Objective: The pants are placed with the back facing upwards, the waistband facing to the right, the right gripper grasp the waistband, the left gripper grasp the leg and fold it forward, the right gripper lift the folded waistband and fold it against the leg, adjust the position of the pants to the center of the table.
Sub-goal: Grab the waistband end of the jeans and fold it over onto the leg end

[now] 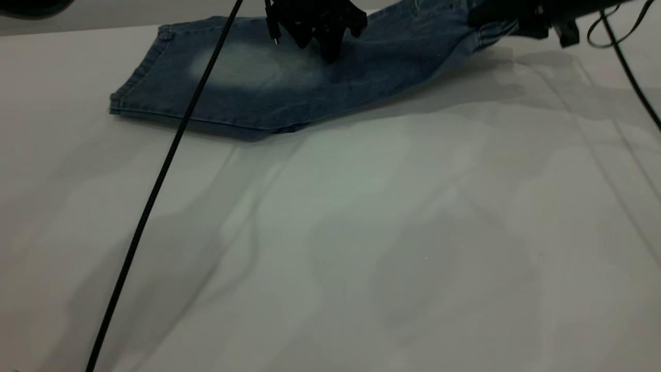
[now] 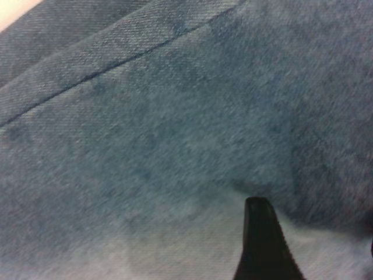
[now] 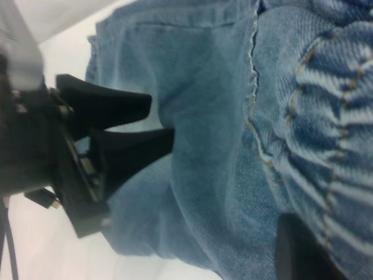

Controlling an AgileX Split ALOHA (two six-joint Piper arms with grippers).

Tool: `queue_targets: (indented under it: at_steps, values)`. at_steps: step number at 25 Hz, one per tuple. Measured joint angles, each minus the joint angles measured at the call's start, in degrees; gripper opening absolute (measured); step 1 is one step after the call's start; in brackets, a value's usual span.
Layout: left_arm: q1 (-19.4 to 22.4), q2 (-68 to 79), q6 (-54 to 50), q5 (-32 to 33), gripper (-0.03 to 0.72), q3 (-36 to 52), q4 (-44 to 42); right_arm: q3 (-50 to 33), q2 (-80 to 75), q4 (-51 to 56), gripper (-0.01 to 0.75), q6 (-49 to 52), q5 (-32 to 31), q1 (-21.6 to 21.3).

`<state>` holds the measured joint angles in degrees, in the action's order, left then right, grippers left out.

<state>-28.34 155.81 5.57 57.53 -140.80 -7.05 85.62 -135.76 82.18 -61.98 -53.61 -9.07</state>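
Blue jeans (image 1: 289, 77) lie across the far side of the white table (image 1: 361, 232), hem end at the left, waistband (image 1: 490, 33) at the right. My left gripper (image 1: 328, 49) points down onto the faded leg, open, its fingertips (image 2: 261, 233) resting on the denim with nothing between them. The right wrist view also shows the left gripper (image 3: 160, 119) on the leg. My right gripper (image 1: 508, 23) is shut on the elastic waistband (image 3: 332, 116) and holds it slightly off the table. One of its fingers (image 3: 294, 248) lies on the fabric; the other is hidden under it.
A black cable (image 1: 170, 155) hangs diagonally across the left half of the exterior view, passing in front of the jeans. More black cables (image 1: 627, 67) dangle at the far right. The white table stretches bare in front of the jeans.
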Motion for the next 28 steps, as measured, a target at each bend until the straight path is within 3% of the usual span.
queue_targets:
  at_steps: [11, 28]
  values:
    - [0.00, 2.99, -0.06, -0.13, 0.400, 0.03, 0.00, 0.00, 5.19, -2.80, 0.102, 2.29, -0.56, 0.59]
    - [0.05, 2.95, -0.06, -0.32, 0.400, 0.03, -0.44, 4.04, 6.22, -1.87, 0.102, 3.28, -0.97, 10.97]
